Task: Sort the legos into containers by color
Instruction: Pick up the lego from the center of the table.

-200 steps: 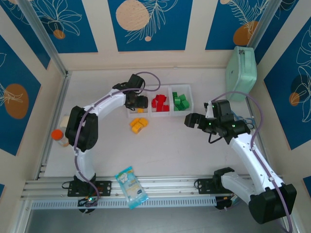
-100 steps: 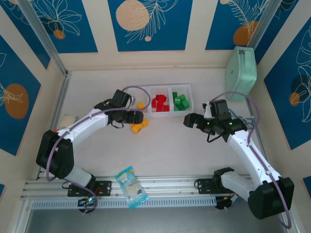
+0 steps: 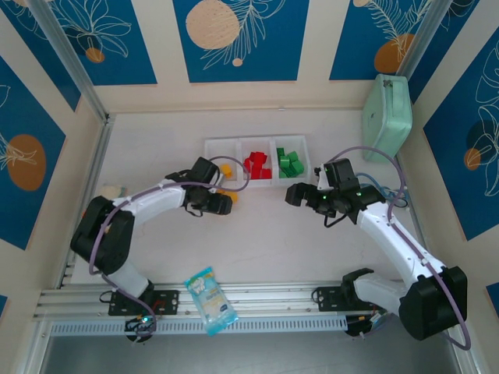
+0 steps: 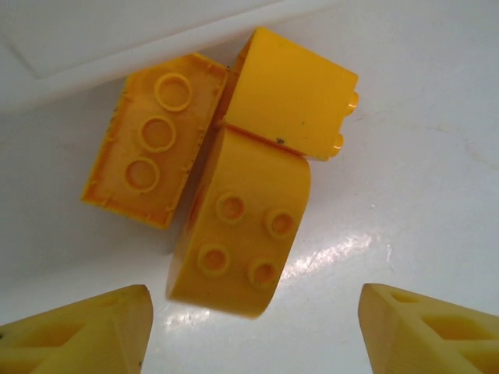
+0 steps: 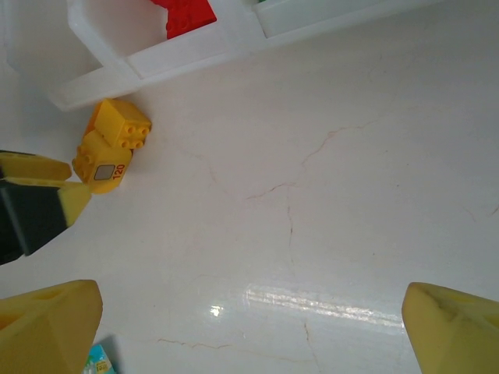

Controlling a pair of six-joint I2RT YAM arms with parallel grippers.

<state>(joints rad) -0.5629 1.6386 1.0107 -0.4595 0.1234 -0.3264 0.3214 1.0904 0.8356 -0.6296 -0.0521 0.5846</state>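
Note:
Three yellow legos lie close together on the white table just in front of the tray: a flat brick point(image 4: 152, 148), a block point(image 4: 288, 93) and a curved piece point(image 4: 238, 226). My left gripper point(image 4: 253, 335) is open right over them, and the curved piece's near end reaches almost to its fingertips point(image 4: 86, 331). The containers point(image 3: 253, 143) stand behind, with one yellow lego point(image 3: 226, 169) in the left compartment, red legos point(image 3: 257, 165) in the middle and green legos point(image 3: 290, 164) on the right. My right gripper point(image 3: 300, 193) hangs open over bare table point(image 5: 257, 327), holding nothing.
A mint-green case point(image 3: 387, 117) stands at the back right wall. A blue snack packet point(image 3: 209, 300) lies by the front rail. From the right wrist I see the yellow legos point(image 5: 113, 144), the tray's front wall point(image 5: 179, 54) and my left fingers point(image 5: 39, 183).
My left gripper let go of a yellow lego over the left compartment, then drew back and down to the yellow legos on the table. The right gripper drifted slightly left.

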